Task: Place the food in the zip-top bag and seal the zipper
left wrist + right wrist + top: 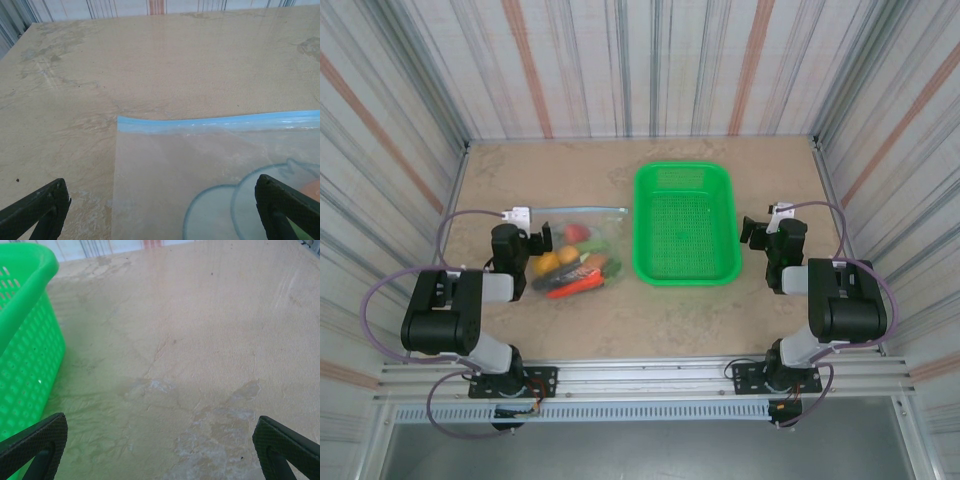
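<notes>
Left claw [160, 219] gapes wide and empty over the bag's [605, 225] left edge; food [575, 262] lies inside it on the counter [650, 310], zipper [220, 121] along its far edge. Basket [686, 225] sits just right of it; right claw [160, 455] beyond, wide open, empty

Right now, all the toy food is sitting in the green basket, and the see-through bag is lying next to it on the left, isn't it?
Not quite. The food is in the zip-top bag, not in the green basket, whose bottom is bare. The top view shows it. The bag does lie just left of the basket.
</notes>
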Motion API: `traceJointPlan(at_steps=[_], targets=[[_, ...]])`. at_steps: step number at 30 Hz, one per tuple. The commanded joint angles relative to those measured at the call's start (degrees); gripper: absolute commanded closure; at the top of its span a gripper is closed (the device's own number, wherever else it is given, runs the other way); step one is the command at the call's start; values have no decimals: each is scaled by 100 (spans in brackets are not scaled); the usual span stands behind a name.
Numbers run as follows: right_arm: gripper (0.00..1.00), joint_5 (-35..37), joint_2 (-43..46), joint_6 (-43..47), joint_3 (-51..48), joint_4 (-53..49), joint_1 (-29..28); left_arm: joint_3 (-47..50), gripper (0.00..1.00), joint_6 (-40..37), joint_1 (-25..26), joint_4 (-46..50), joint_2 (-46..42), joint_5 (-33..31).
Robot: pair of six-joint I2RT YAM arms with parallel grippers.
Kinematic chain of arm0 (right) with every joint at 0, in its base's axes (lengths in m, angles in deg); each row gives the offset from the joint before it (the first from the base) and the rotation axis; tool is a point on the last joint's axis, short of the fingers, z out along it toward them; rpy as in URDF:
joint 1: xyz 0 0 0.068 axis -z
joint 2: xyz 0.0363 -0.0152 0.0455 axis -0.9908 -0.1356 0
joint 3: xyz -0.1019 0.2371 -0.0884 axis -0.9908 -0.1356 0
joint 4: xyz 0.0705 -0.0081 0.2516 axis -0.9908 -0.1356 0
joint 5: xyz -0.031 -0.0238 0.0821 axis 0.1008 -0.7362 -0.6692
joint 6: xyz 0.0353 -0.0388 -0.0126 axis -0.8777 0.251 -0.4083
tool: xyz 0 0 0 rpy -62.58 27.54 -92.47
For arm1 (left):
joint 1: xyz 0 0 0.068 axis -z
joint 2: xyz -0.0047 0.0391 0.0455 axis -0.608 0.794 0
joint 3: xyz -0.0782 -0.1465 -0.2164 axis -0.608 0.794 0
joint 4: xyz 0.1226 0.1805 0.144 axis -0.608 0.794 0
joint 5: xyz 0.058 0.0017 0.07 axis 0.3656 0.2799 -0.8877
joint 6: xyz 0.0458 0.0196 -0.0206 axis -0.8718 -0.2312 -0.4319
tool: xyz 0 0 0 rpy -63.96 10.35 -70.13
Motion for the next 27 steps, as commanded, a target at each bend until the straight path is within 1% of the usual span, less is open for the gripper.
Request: traceJointPlan(at_steps=[1, 11, 14, 22, 23, 25, 27], targets=[[1, 100, 27, 77, -17, -24, -8, -87, 1, -51, 31, 18, -6, -110], [1, 103, 21, 81, -16, -20, -10, -83, 1, -83, 95, -6, -8, -190], [1, 104, 25, 73, -18, -24, -10, -27, 1, -163, 214, -145, 5, -385], [1, 94, 25, 77, -18, -22, -8, -35, 1, -161, 206, -122, 16, -368], [1, 88, 23, 81, -18, -21, -6, -56, 1, -157, 187, -99, 38, -331], [1, 95, 21, 79, -17, -24, -6, -152, 1, -73, -31, 66, 44, 133], [1, 96, 22, 79, -15, -22, -9, -115, 1, -121, 0, 24, 14, 116]])
